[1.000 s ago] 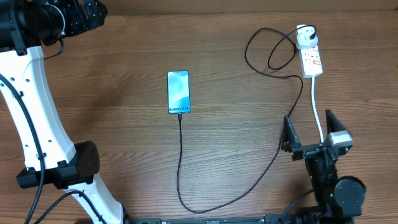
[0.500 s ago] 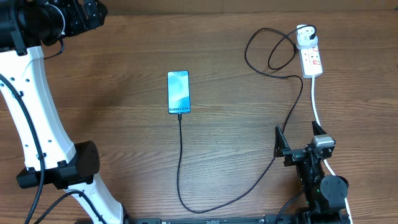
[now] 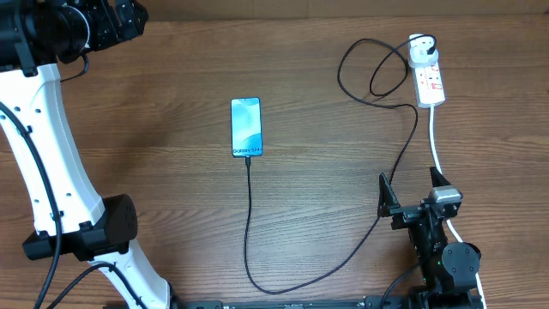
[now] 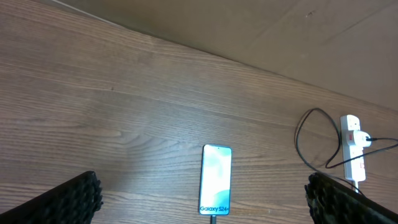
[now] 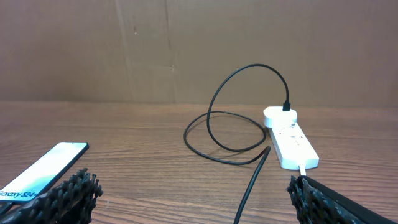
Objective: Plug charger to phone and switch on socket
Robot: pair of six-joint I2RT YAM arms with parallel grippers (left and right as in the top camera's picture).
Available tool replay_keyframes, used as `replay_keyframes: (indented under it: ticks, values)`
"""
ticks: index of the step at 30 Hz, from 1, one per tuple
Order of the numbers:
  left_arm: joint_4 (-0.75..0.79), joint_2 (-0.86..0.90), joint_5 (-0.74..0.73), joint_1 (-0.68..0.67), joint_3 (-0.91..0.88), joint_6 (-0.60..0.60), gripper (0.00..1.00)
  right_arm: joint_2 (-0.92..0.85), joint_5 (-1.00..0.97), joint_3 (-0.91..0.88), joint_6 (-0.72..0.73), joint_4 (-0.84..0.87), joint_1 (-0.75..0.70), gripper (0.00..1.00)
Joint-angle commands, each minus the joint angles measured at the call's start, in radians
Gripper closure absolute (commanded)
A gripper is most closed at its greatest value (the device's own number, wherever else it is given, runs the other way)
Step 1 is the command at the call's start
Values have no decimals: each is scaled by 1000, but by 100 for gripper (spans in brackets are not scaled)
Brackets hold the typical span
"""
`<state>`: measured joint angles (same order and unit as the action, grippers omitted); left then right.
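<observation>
**Both grippers spread wide, cable run to the phone**

Your slim black-edged phone (image 3: pixel 246 127) with the blue-teal "Galaxy S24+" screen lies flat on the brown wood-grain bench (image 3: pixel 154 129). In the overhead view it is just off centre toward 11 o'clock. The long thin black charger cable (image 3: pixel 249 215) meets the phone at its 6 o'clock edge and drops toward you. It sweeps round at 6 o'clock, climbs to 2 o'clock, coils in loose loops and ends at the round white adapter (image 3: pixel 419 51). That adapter sits on the far end of the white elongated power strip (image 3: pixel 431 84), out at 2 o'clock. You cannot tell from here whether the plug tip is fully seated or the strip's switches are on. The strip's thick white cord (image 3: pixel 434 137) runs down toward 5 o'clock, passing close by your right gripper (image 3: pixel 410 187). That gripper hangs there with its jaws spread wide and nothing between them. Your left gripper (image 4: pixel 202 186) is off at 10 o'clock, well clear of the phone. Its jaws are equally wide apart and empty, looking down on the screen.
</observation>
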<state>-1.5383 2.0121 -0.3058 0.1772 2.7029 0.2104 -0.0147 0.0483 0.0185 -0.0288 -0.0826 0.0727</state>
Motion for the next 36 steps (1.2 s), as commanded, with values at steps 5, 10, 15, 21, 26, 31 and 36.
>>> replay_keyframes:
  ticks: [5, 10, 15, 21, 26, 31, 36]
  values:
    - [1, -3, 2, -3, 3, 3, 0, 12, 5, -11, 5, 5, 6, 0]
    - [2, -3, 3, -3, 3, 3, 0, 12, 5, -11, 5, 5, 6, 0]
    - [-10, -21, 98, -8, -4, -8, 0, 12, 5, -11, 5, 5, 6, 0]
    - [40, -211, 248, -12, -298, -7, 0, 12, 5, -11, 5, 5, 6, 0]
    - [406, -479, 224, -19, -753, -26, 0, 12, 5, -11, 5, 5, 6, 0]
    - [817, -758, 76, -38, -1215, -225, 0, 12, 5, -11, 5, 5, 6, 0]
    - [1122, -1012, 44, -61, -1616, -343, 1, 12, 5, -11, 5, 5, 6, 0]
